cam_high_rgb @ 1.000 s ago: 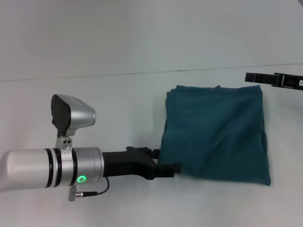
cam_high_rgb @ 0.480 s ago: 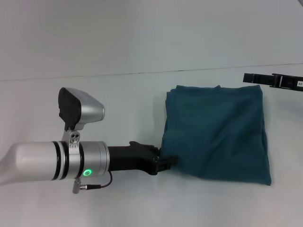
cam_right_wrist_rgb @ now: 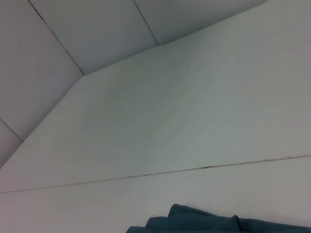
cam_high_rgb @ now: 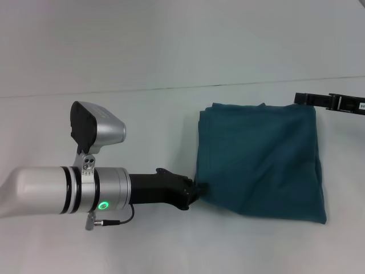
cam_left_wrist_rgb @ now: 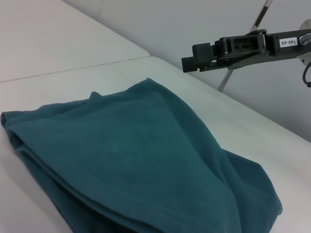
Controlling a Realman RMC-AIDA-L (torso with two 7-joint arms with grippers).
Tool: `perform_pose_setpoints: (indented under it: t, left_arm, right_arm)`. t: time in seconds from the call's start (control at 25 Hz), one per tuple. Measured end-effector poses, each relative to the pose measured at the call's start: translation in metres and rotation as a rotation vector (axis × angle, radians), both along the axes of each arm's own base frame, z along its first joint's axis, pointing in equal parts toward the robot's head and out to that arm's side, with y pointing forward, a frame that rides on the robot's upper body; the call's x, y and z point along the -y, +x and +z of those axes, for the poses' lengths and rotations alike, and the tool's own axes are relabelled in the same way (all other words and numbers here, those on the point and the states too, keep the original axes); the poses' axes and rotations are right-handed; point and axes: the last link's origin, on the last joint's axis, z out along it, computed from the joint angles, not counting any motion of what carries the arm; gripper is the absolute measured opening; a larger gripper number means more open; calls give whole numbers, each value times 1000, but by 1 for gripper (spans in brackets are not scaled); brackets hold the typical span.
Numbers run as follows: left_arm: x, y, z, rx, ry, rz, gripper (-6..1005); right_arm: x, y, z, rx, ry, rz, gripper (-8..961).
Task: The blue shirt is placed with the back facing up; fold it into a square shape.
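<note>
Left gripper (cam_high_rgb: 197, 191): reaches in from nine o'clock, low over the bench (cam_high_rgb: 142, 114), its tip at the shirt's near-left corner. The jaws are nearly shut, pinching the cloth; the tip is dark and merges with the fabric edge.

Blue shirt (cam_high_rgb: 262, 160): lies flat on the bench at about three o'clock of the head view, folded into a stacked, roughly square packet, plain side up. In the left wrist view, the shirt (cam_left_wrist_rgb: 141, 165) shows several layered edges and a rounded, puffy top.

Handling: judged soft, light and limp. It will sag and drape from any pinch point, and the layers may slide over one another or spring open. Not fragile; cotton looks grippy rather than slippery.

Where to hold: best at a corner or folded edge, catching all layers together; the near-left corner beside the left gripper looks the natural place. A pinch in mid-panel would likely lift only the top layer.

Progress: the fold looks nearly done; edges at the left side are slightly uneven.

Right gripper (cam_high_rgb: 328, 101): held off at two o'clock, just beyond the shirt's far-right corner and apparently clear of it; jaw state cannot be told.

Containers: none in view.
</note>
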Motion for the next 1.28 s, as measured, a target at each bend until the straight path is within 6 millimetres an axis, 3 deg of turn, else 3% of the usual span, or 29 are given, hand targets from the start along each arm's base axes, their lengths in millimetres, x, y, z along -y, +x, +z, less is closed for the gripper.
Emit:
perform_pose_setpoints:
  t: [0.56,1.08,1.28]
  left_arm:
    - [-9,-5,23,-48,9,-58,30]
    - [-52,-23,81,-25,254,63,27]
    - [-67,-16,86,-43,327,66,26]
  right_arm:
    - [5,6,-5,-8,9,-25,823]
    - [9,8,-18,-46,40,-52,823]
    - [11,7,-27,-61,67,-42,823]
